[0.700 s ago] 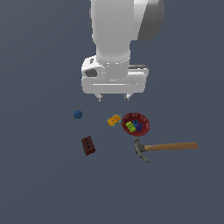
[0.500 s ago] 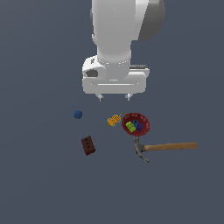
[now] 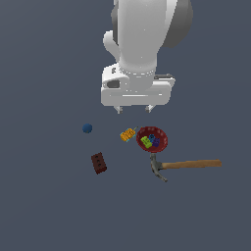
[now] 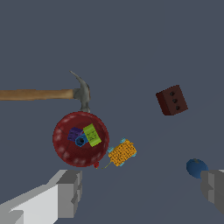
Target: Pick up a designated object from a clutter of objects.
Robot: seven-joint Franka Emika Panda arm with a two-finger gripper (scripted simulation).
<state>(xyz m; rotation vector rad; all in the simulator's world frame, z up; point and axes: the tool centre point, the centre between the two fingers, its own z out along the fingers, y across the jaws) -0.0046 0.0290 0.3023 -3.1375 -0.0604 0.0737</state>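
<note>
The designated object, a dark red-brown brick (image 3: 99,163) with small dark holes on its face, lies on the grey floor at the exterior view's lower left. It also shows in the wrist view (image 4: 172,100). My gripper (image 3: 133,110) is open and empty. It hangs high above the clutter, over the orange ridged piece (image 3: 128,134), well apart from the brick. In the wrist view the gripper (image 4: 140,192) shows two grey fingers (image 4: 65,192) spread wide. The clutter is spread around the orange piece (image 4: 122,152).
A blue ball (image 3: 87,128) lies left of the orange piece in the exterior view, right of it in the wrist view (image 4: 197,167). A red bowl (image 3: 163,142) (image 4: 61,144) holds coloured blocks. A wooden-handled hammer (image 3: 188,164) (image 4: 39,94) lies beside the bowl.
The arm and gripper have shifted slightly toward the exterior view's right and a little lower. The objects have not moved.
</note>
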